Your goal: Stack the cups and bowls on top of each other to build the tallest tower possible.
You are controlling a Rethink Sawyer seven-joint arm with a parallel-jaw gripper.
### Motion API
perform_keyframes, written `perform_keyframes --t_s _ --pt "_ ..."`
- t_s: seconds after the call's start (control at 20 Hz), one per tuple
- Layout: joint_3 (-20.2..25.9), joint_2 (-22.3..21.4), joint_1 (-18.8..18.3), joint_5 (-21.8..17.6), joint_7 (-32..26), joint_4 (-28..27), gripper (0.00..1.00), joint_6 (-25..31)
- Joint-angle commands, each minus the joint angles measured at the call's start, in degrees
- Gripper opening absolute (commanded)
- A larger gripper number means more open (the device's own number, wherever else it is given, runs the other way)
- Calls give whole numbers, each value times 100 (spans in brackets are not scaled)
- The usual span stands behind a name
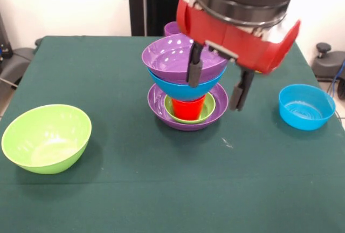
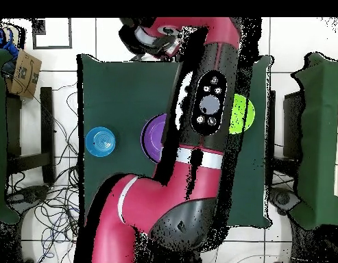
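1. Front view: the black-fingered gripper [image 1: 218, 82] stands open and holds nothing, one finger over the top glossy purple plastic bowl [image 1: 175, 55] of the central tower [image 1: 187, 84].
2. The lime green bowl [image 1: 46, 137] lies at 8 o'clock, the small blue bowl [image 1: 306, 106] at 3 o'clock.
3. Overhead view: the red arm [image 2: 199, 130] covers most of the tower.

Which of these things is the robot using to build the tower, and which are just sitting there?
For the tower: tower, gripper.

Just there: lime green bowl, small blue bowl, purple cup, cardboard box, floor cables.
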Motion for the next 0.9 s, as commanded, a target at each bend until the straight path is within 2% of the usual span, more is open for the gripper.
perform_keyframes --t_s 0.05,0.15,0.25,0.35,0.5,0.7,0.9 --pt "-482 -37 53 306 284 44 100 -516" --pt "-510 -73 170 239 567 180 100 -543" --pt "-452 -153 374 98 930 490 100 -326" --pt "35 -283 654 -95 1012 1111 100 -626" --pt "233 -622 1089 -456 1074 2082 100 -1006" --pt "261 -1057 1568 -497 1242 3051 100 -1154" --pt "308 -1403 1921 -331 1372 3731 100 -1309"
